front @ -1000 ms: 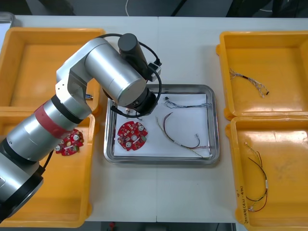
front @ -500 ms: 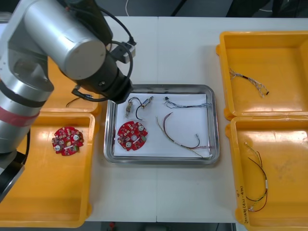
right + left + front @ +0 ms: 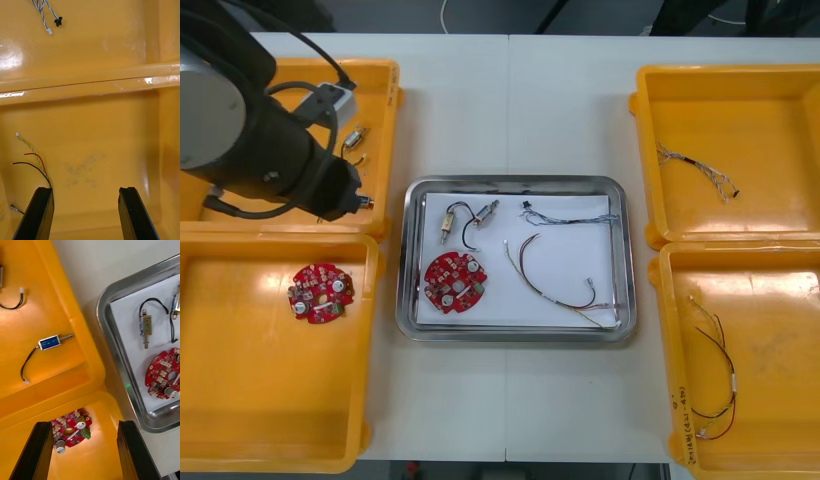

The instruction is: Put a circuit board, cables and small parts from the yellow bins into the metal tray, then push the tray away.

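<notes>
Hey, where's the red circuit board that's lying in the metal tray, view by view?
Front view: the circuit board lies in the metal tray's near-left corner.
Left wrist view: it lies just inside the tray's curved rim.
Right wrist view: faces a yellow bin holding cables instead.
Shared landmark: the small metal part beside the board.

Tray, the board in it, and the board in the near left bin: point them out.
Tray [image 3: 627,260]: front view, on its right rim.
Board in tray [image 3: 455,282]: front view, on its middle.
Board in bin [image 3: 322,293]: front view, on its middle.
</notes>
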`<state>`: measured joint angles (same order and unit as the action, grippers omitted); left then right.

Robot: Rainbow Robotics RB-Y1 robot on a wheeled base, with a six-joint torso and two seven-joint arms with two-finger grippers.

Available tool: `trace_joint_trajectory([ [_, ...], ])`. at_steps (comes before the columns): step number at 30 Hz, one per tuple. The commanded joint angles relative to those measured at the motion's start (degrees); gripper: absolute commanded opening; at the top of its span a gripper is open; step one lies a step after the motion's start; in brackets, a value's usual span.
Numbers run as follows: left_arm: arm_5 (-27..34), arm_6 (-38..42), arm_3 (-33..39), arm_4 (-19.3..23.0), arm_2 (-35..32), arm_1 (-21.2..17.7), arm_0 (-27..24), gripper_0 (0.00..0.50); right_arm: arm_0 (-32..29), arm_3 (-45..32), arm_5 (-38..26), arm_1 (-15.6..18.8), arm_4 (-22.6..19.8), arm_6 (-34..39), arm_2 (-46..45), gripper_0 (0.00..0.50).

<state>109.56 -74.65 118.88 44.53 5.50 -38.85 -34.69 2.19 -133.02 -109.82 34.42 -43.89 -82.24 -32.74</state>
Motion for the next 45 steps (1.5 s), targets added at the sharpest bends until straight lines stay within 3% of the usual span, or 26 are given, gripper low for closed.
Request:
trace_joint_trajectory([
  [1, 0.44, 5.21, 3.2, 3.28, -5.85, -5.36, 4.19, 0.5, -0.96, -3.57, -0.18, 3.47, -0.58, 1.99, 1.71, 0.5],
  [10, 0.44, 4.33, 4.87, 7.94, -13.14, -10.37, 10.95, 0.5, -0.43, -7.79, -0.18, 6.54, -2.6, 2.08, 6.63, 0.5],
  [23, 0.44, 3.72, 5.39, 10.84, -22.37, -14.24, 21.68, 0.5, 9.32, -8.75, -0.18, 10.67, -15.26, 1.03, 16.39, 0.5],
  [36, 0.44, 3.1, 5.48, 11.37, -25.8, -15.03, 27.3, 0.5, 22.33, -7.17, -0.18, 10.67, -14.64, -2.31, 36.43, 0.5],
  [45, 0.44, 3.1, 5.48, 11.28, -25.97, -15.03, 27.83, 0.5, 32.61, -2.25, -0.18, 5.31, -7.26, -14.0, 51.9, 0.5],
])
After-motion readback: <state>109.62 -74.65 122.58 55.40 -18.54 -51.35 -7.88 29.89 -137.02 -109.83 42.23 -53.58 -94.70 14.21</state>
